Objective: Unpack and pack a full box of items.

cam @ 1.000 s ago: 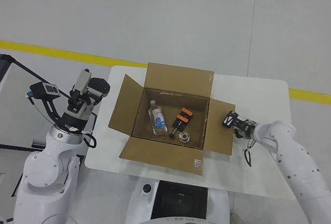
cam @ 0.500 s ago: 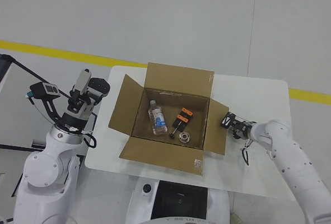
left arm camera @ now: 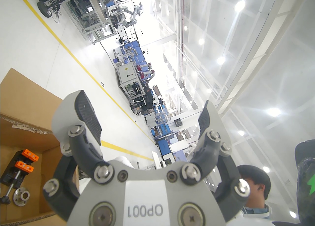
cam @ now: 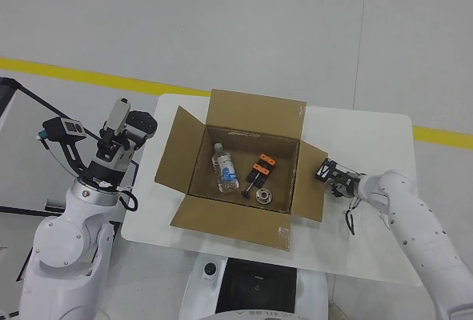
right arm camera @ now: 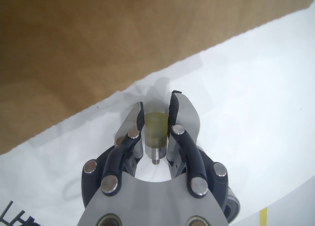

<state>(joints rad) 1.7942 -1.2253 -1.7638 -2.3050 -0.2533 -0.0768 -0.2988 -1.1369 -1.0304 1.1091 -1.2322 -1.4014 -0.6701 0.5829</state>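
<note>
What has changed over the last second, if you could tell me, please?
The right gripper, jaws shut on a small yellowish cylinder, moved toward the box and pushed its near flap more upright. The left gripper, jaws open, stayed raised and still; the bottle, orange vise and metal flange lay unmoved inside the box.

Left end effector upturned, spread wide; right end effector low, clamping yellow cylinder.

Right end effector carried its yellowish cylinder closer to the box, right flap tipped steeper
</note>
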